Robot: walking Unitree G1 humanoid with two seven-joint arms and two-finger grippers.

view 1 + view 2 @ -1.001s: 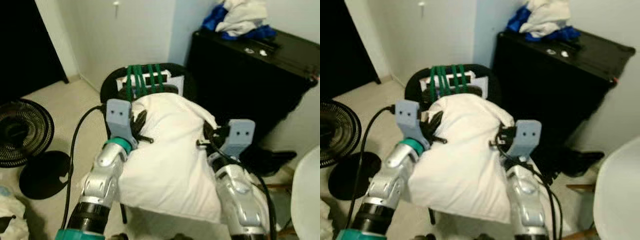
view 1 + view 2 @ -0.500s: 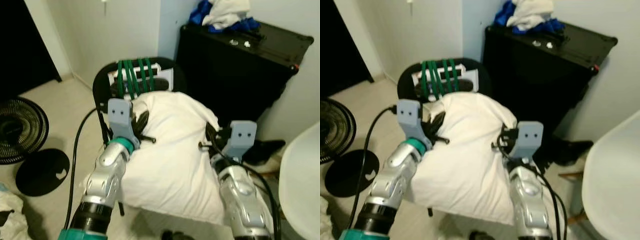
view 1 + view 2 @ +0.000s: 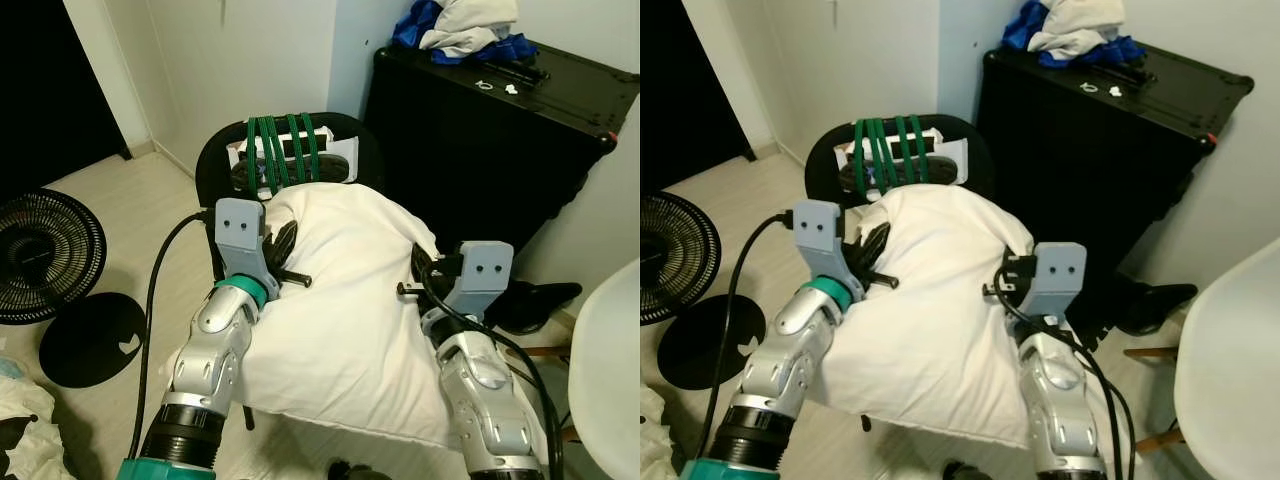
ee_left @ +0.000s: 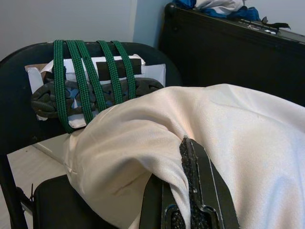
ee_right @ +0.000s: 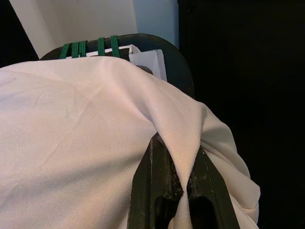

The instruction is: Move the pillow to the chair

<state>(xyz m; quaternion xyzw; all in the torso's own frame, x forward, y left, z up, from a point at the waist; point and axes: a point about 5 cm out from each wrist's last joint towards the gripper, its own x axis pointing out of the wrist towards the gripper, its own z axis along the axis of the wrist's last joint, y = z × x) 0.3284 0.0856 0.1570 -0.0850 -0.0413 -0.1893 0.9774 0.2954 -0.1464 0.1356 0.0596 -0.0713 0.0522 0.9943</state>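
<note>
- The pillow (image 3: 345, 310) is hanging just in front of the chair (image 3: 215, 165), soft, light, sagging.
- The left gripper (image 4: 183, 191) and right gripper (image 5: 174, 183) are each pinching a fold of fabric near the chair-side corners, a sensible hold.

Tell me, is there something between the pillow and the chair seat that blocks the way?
Nothing visible does. The pillow, pinched by the left gripper and right gripper, hangs right before the chair. Green cords hold a bundle on the backrest; the pillow hides most of the seat.
</note>
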